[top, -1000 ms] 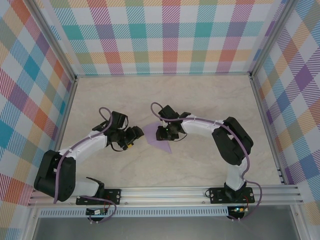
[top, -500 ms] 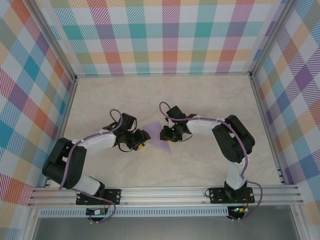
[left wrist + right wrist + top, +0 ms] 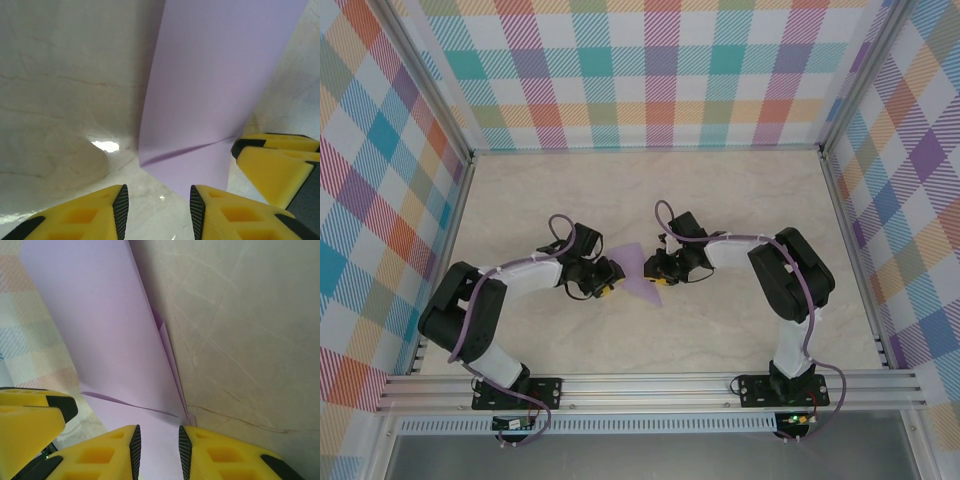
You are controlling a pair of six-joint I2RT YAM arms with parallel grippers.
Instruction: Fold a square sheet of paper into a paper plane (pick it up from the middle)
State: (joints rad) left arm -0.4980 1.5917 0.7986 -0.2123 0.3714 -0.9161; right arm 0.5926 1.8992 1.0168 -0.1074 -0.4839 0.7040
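While creased lavender paper (image 3: 636, 268) sits on the desk (image 3: 740, 200), left tool (image 3: 157, 194) is narrowly parted just left of it. Right tool (image 3: 158, 434) narrowly parted; tips astride paper's right edge.

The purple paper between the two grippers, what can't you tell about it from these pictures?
Top view: the paper is too small to count folds; the left gripper and right gripper cover its side corners.
Left wrist view: the frame's top edge cuts off the paper's far end.
Right wrist view: whether the right gripper pinches the paper; the bottom edge hides the contact.
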